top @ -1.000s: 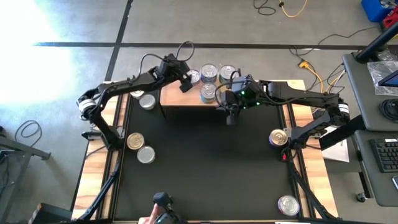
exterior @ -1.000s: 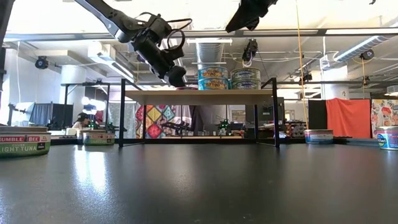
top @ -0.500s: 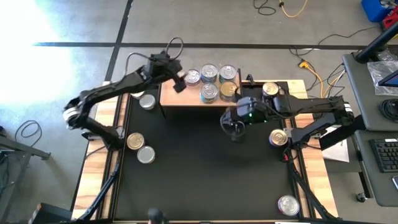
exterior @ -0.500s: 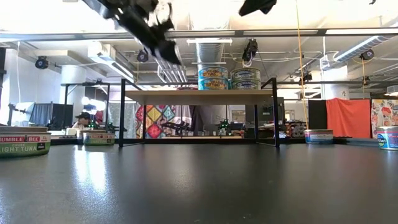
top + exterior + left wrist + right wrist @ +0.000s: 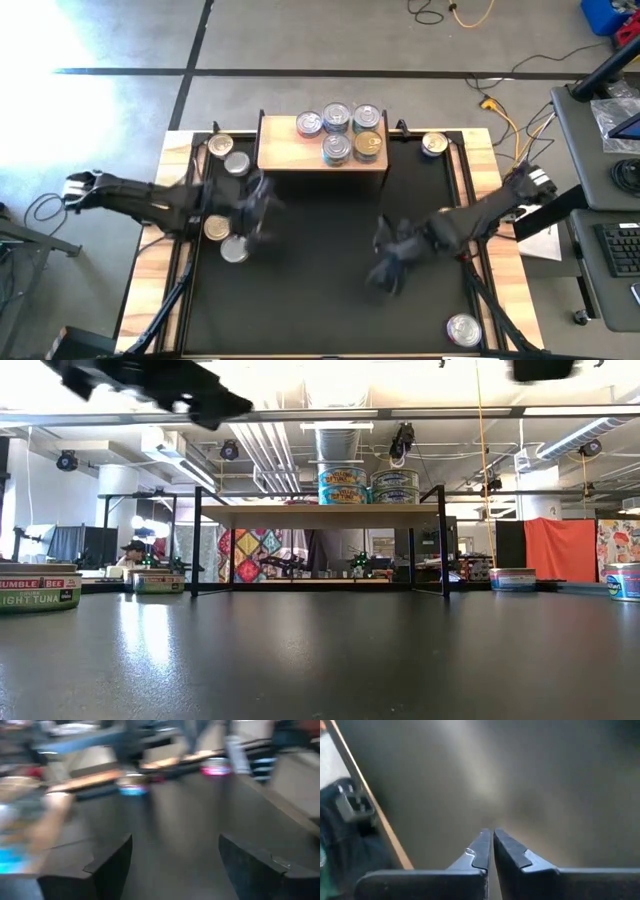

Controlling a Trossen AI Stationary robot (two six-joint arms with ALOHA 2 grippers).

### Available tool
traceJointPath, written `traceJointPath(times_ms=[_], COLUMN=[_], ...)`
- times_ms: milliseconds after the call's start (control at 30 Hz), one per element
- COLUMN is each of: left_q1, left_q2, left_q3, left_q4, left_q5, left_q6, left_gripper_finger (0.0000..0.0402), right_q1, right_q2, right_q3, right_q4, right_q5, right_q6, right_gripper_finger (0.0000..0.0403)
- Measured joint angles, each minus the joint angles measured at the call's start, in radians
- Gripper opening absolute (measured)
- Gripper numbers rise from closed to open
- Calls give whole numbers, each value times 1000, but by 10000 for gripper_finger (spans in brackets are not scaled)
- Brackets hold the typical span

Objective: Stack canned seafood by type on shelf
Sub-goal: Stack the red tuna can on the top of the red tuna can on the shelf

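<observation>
The shelf (image 5: 322, 158) stands at the table's far middle, a light-wood board on black legs (image 5: 320, 516). Several tins sit on it: a silver-lidded one (image 5: 310, 124), two more behind (image 5: 352, 117), one silver (image 5: 337, 148) and one gold (image 5: 368, 146) in front. In the low view two stacks (image 5: 344, 485) (image 5: 396, 486) show on the board. My left gripper (image 5: 255, 212) is open over the table's left half, beside two loose tins (image 5: 217, 227) (image 5: 234, 249). My right gripper (image 5: 390, 265) is shut over the mat right of the middle. Both arms are blurred.
Loose tins lie at the far left (image 5: 220, 147) (image 5: 237, 163), far right (image 5: 434, 145) and near right corner (image 5: 463, 329). A tuna tin (image 5: 38, 586) shows at the low view's left edge. Wooden planks (image 5: 155, 280) border the black mat (image 5: 320, 300).
Both arms have drawn back from the shelf toward the table's near edge, moving fast. The left gripper has swung from the shelf's left end to the left, above the two loose tins. The right gripper has left the shelf's front edge and dropped to mid-table.
</observation>
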Motion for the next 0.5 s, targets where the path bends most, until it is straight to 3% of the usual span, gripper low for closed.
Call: traceJointPath(times_ms=[200,333,433,500], left_q1=[-309,-532,-680,-749], left_q2=[27,108,185,236], left_q3=[-233,-373,-429,-443], left_q4=[318,623,829,946], left_q5=[-44,-289,-502,-591], left_q6=[-186,-290,-292,-271], left_gripper_finger=[270,255,246,243], right_q1=[208,317,382,427], right_q2=[146,233,261,268], right_q3=[0,-16,-54,-74], right_q4=[-164,-314,-302,-252], right_q5=[-238,-379,-531,-601], right_q6=[476,690,827,919], right_gripper_finger=[13,13,13,13])
